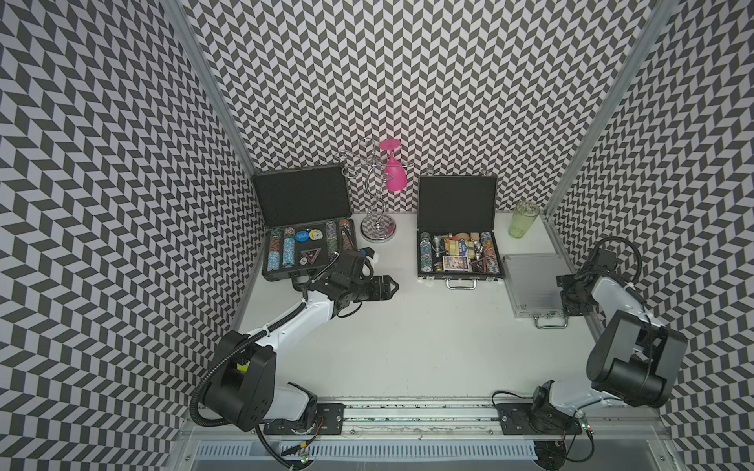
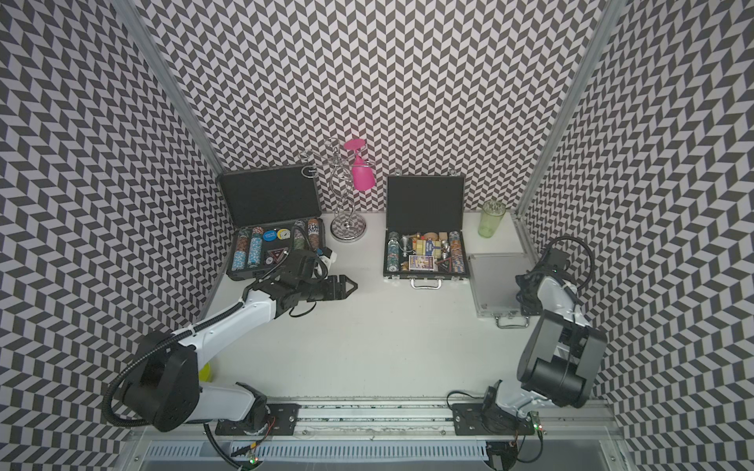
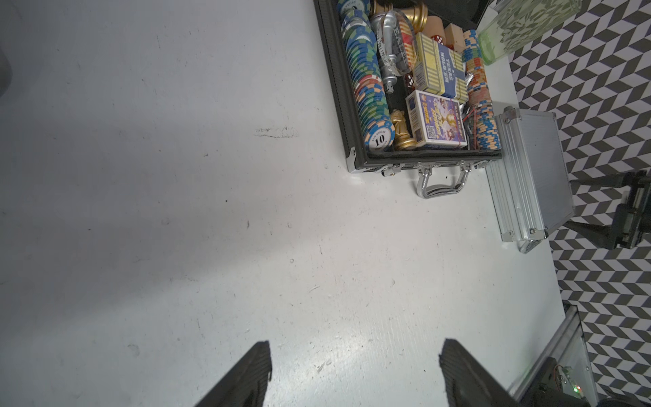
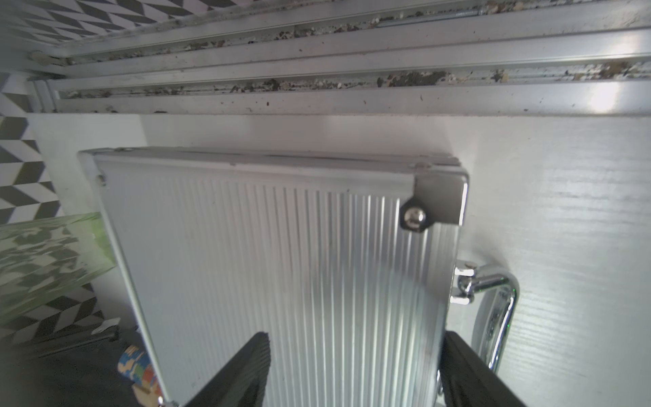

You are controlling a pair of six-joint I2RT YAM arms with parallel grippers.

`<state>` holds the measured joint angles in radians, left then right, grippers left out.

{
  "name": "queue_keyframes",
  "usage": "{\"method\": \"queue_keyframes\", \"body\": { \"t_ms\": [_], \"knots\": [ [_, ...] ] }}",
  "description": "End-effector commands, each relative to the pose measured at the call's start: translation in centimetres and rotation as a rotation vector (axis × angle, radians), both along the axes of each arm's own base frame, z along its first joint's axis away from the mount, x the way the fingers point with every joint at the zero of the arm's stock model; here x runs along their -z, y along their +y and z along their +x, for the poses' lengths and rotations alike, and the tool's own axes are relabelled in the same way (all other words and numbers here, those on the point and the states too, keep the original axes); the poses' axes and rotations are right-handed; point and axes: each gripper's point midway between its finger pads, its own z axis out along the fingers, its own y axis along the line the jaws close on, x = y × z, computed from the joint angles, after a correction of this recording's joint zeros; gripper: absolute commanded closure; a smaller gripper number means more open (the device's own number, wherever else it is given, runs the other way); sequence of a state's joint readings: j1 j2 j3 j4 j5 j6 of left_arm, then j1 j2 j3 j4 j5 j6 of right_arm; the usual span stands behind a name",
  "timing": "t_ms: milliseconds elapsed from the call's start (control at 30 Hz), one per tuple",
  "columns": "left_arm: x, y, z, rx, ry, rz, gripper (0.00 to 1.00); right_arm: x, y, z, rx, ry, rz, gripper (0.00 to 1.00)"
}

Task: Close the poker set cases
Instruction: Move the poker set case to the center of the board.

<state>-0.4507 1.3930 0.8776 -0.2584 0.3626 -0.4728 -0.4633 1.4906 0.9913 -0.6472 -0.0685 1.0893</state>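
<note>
In both top views, three cases are being shown on the white desk (image 1: 408,346). The grey case (image 1: 302,195) is being kept at the back left with its lid up, and chips (image 1: 289,253) are being shown inside. The black case (image 1: 457,202) is being kept at the back middle, also with its lid up. The silver case (image 1: 530,281) is lying shut at the right, just beside the black case. The left gripper (image 1: 393,285) is being held near the front of the grey case. The right gripper (image 1: 565,295) is being held over the right edge of the silver case. A pink glass (image 1: 395,179) is being hung on a stand (image 1: 377,228) between the open cases.

In the left wrist view, the left gripper (image 3: 354,349) is being held wide apart over bare desk, and nothing is being gripped. The black case (image 3: 341,88) and silver case (image 3: 535,169) are being seen farther off.

In the right wrist view, the right gripper (image 4: 354,341) is being held spread out over the ribbed lid of the silver case (image 4: 281,264). Nothing is being gripped. Whether the lid is being touched cannot be told.
</note>
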Motion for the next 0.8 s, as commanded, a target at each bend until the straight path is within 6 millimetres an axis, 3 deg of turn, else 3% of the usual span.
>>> {"method": "queue_keyframes", "body": {
  "t_ms": [0, 200, 400, 600, 767],
  "knots": [
    [-1.3, -0.1, 1.1, -0.020, -0.043, -0.028, 0.21, 0.0, 1.3, -1.0, 0.007, -0.003, 0.016, 0.23],
    [-1.5, -1.0, 1.5, 0.020, -0.054, -0.050, 0.21, 2.4, 2.8, -2.3, 0.047, 0.052, 0.067, 0.22],
    [-0.9, -0.9, 1.0, 0.035, -0.054, -0.054, 0.21, 2.5, 3.6, -0.3, 0.074, -0.001, 0.087, 0.24],
    [0.5, -0.8, 0.6, 0.036, -0.037, -0.057, 0.21, 2.0, 3.1, 0.2, 0.085, 0.010, 0.063, 0.25],
    [0.9, -1.3, 0.8, 0.044, -0.018, -0.073, 0.21, 2.4, 5.1, 0.5, 0.089, 0.009, 0.108, 0.24]
  ]
}}
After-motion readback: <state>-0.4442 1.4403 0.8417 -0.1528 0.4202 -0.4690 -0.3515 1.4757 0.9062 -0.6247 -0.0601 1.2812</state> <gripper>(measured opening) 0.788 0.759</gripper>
